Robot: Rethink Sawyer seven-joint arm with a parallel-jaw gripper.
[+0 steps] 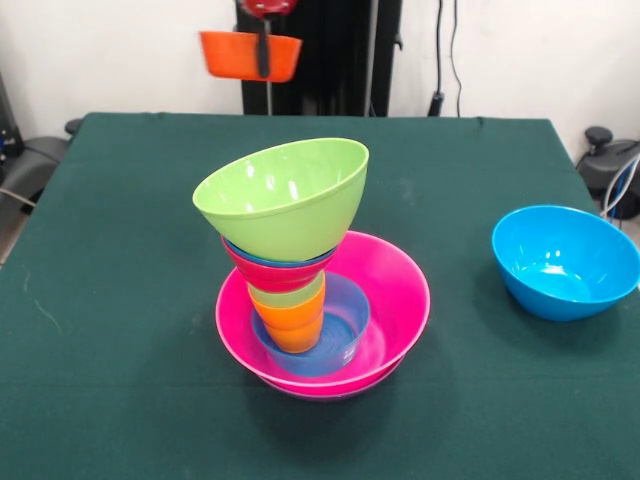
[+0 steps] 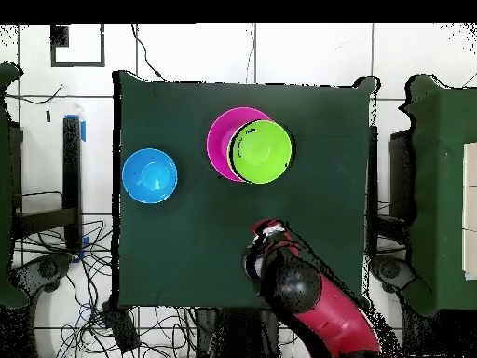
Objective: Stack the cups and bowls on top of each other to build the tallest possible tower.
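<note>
Orange small bowl [image 1: 250,55] pinched by its rim in the end effector [image 1: 264,50], upper left of frame, raised presumably for capping the tilted tower [image 1: 300,270] at counter [image 1: 120,300] centre.

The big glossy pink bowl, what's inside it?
Inside the glossy pink plastic bowl sits a small light-blue bowl holding an orange ribbed cup. More pieces climb to a tilted lime green bowl. The pink bowl's floor is mostly covered.

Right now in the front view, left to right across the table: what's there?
Small orange bowl held up in the end effector → tower with the lime green bowl tilted on top → sky-blue bowl.
</note>
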